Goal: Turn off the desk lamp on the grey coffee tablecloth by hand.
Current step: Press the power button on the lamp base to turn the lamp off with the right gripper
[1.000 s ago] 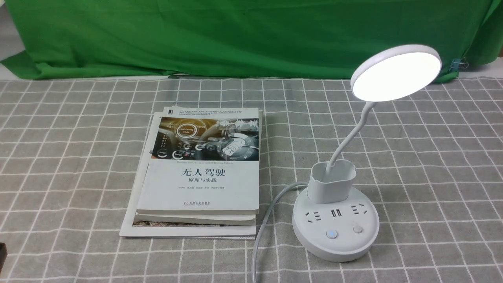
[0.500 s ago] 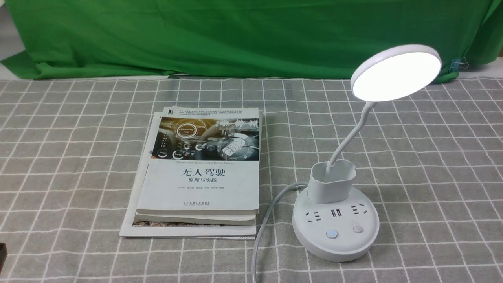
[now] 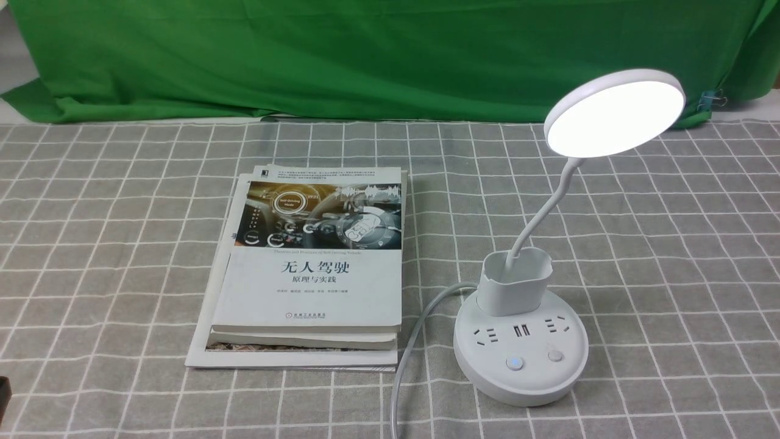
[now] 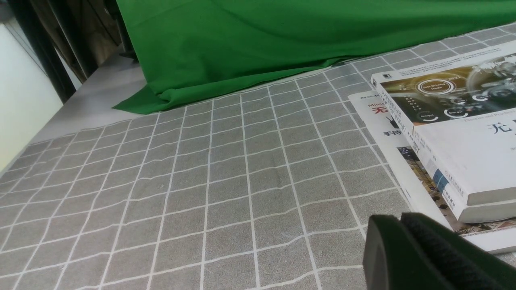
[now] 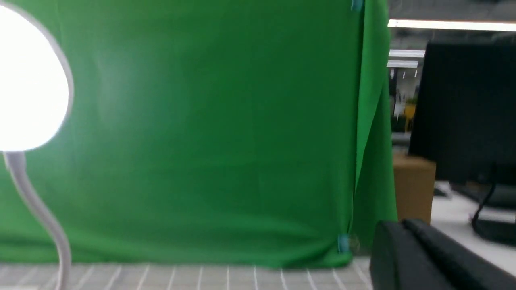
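Note:
The white desk lamp point(image 3: 521, 360) stands on the grey coffee tablecloth point(image 3: 670, 274) at the front right. Its disc head point(image 3: 614, 116) glows. On the round base, the left button point(image 3: 514, 364) is lit blue and a plain button point(image 3: 554, 355) sits beside it. The white cord point(image 3: 408, 347) runs off the front edge. My left gripper point(image 4: 401, 219) is shut and empty, low over the cloth left of the books. My right gripper point(image 5: 401, 223) is shut and empty, right of the lamp, whose lit head point(image 5: 24, 80) shows in the right wrist view. The right gripper is out of the front view.
A stack of books point(image 3: 311, 268) lies left of the lamp on the cloth; it also shows in the left wrist view point(image 4: 455, 137). A green backdrop cloth point(image 3: 365, 55) hangs along the far edge. A dark monitor point(image 5: 467, 112) and a brown box point(image 5: 413, 189) stand beyond the table's right side.

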You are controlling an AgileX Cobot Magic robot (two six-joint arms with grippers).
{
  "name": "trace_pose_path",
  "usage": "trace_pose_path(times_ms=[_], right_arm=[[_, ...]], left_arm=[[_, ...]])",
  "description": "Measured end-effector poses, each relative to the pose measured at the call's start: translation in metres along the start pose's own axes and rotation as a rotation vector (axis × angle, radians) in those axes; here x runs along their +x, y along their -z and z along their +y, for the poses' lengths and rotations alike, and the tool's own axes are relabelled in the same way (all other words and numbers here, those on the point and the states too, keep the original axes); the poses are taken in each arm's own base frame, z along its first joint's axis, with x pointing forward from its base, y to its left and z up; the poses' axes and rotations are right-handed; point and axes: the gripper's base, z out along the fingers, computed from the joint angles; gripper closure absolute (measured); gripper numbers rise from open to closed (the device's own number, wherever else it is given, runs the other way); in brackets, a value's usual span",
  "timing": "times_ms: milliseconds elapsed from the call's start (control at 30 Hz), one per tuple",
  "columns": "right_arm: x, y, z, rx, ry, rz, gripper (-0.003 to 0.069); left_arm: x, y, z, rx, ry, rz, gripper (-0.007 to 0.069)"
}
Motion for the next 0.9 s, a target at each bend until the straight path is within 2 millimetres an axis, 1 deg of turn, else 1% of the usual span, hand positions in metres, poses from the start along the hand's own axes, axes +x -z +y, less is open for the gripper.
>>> trace_pose_path(times_ms=[100, 167, 200, 233, 333, 367, 400, 433, 467, 500, 533, 667, 700, 833, 900], right_arm=[[-0.004, 0.000, 0.000, 0.004, -0.041, -0.043, 0.0613], [-0.005, 0.000, 0.000, 0.003, -0.075, -0.031, 0.0613], [-0.010, -0.003, 0.000, 0.000, -0.095, -0.014, 0.0612], [-0.010, -0.003, 0.000, 0.000, -0.095, -0.008, 0.0612], [-0.037, -0.015, -0.001, -0.004, -0.111, 0.011, 0.0612], [-0.039, -0.016, -0.001, -0.005, -0.113, 0.010, 0.0612], [-0.049, -0.021, -0.001, -0.007, -0.122, 0.022, 0.0612], [-0.057, -0.029, -0.001, -0.009, -0.134, 0.069, 0.0612], [-0.062, -0.035, 0.000, -0.012, -0.137, 0.113, 0.0612], [-0.063, -0.035, 0.000, -0.012, -0.138, 0.116, 0.0612], [-0.065, -0.047, 0.001, -0.017, -0.143, 0.236, 0.0612], [-0.052, -0.062, 0.002, -0.019, -0.145, 0.423, 0.0613], [-0.046, -0.066, 0.003, -0.018, -0.144, 0.472, 0.0613], [-0.032, -0.076, 0.004, -0.012, -0.155, 0.561, 0.0612], [-0.025, -0.082, 0.004, 0.003, -0.192, 0.609, 0.0612]], left_arm=[[0.000, 0.000, 0.000, 0.000, 0.000, 0.000, 0.0606], [0.000, 0.000, 0.000, 0.000, 0.000, 0.000, 0.0606], [0.000, 0.000, 0.000, 0.000, 0.000, 0.000, 0.0606], [0.000, 0.000, 0.000, 0.000, 0.000, 0.000, 0.0606], [0.000, 0.000, 0.000, 0.000, 0.000, 0.000, 0.0606], [0.000, 0.000, 0.000, 0.000, 0.000, 0.000, 0.0606], [0.000, 0.000, 0.000, 0.000, 0.000, 0.000, 0.0606], [0.000, 0.000, 0.000, 0.000, 0.000, 0.000, 0.0606], [0.000, 0.000, 0.000, 0.000, 0.000, 0.000, 0.0606], [0.000, 0.000, 0.000, 0.000, 0.000, 0.000, 0.0606], [0.000, 0.000, 0.000, 0.000, 0.000, 0.000, 0.0606], [0.000, 0.000, 0.000, 0.000, -0.001, 0.000, 0.0606], [0.000, 0.000, 0.000, 0.000, 0.000, 0.000, 0.0606], [0.000, 0.000, 0.000, 0.000, 0.000, 0.000, 0.0606], [0.000, 0.000, 0.000, 0.000, 0.000, 0.000, 0.0606]])
